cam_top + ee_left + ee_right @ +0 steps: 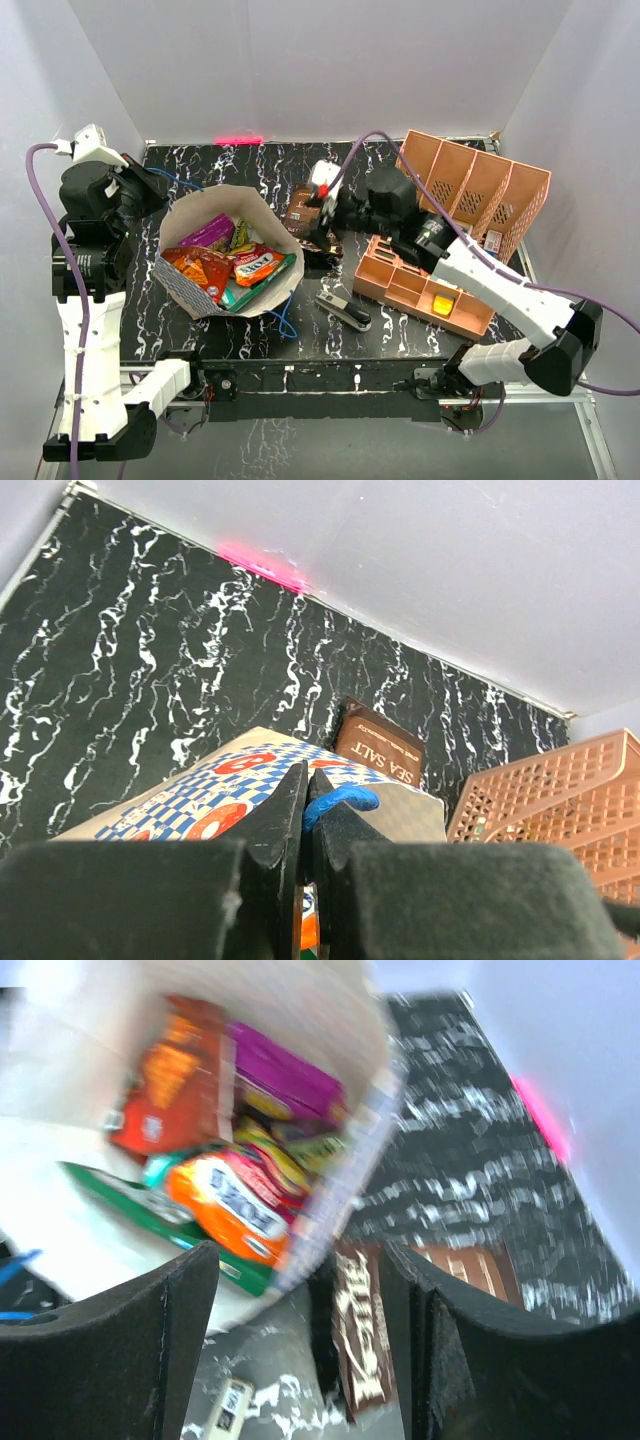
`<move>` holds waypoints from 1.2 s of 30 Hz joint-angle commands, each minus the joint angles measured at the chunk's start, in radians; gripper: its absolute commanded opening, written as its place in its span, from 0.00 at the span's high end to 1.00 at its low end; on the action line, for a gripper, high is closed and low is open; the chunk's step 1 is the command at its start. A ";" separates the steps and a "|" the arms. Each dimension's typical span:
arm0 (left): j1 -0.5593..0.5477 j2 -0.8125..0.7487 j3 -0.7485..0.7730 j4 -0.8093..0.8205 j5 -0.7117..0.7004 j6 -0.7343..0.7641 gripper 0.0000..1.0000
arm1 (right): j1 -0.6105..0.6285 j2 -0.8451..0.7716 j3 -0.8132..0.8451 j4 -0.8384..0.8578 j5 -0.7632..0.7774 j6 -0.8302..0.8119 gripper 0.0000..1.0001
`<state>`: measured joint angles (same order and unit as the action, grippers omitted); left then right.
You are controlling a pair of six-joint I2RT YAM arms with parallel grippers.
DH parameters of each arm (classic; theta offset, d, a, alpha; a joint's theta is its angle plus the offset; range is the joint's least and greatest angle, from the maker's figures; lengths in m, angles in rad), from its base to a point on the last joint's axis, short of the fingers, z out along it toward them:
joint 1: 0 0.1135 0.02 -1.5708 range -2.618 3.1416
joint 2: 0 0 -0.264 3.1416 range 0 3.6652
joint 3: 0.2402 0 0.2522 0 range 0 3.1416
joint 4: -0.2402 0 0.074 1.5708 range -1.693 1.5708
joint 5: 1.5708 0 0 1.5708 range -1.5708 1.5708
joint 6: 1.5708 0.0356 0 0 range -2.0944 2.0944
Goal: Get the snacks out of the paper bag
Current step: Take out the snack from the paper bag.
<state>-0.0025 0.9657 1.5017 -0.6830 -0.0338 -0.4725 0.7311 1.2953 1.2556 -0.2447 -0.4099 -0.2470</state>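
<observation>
Where paper bag (188,222) gapes, shiny snacks (236,263) seem crinkly.

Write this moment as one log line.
left claw: shut on blue handle | right claw: open over brown packet | paper bag: snacks inside

Blurry, hidden and cut-off bits
The right wrist view is all smeared, so the words on the snacks (235,1200) and the brown packet (358,1345) cannot be read. In the left wrist view the left gripper (309,788) hides most of the bag (185,802), and the picture's edge cuts off the pink rack (560,790).
</observation>
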 commanded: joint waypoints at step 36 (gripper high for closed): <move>-0.033 -0.030 0.014 0.079 0.102 -0.061 1.00 | 0.444 0.516 0.283 -0.285 0.306 -0.860 0.67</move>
<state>-0.0242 0.9642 1.4883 -0.6563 0.0692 -0.5419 1.1889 1.7821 1.4757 -0.5804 -0.0856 -1.0611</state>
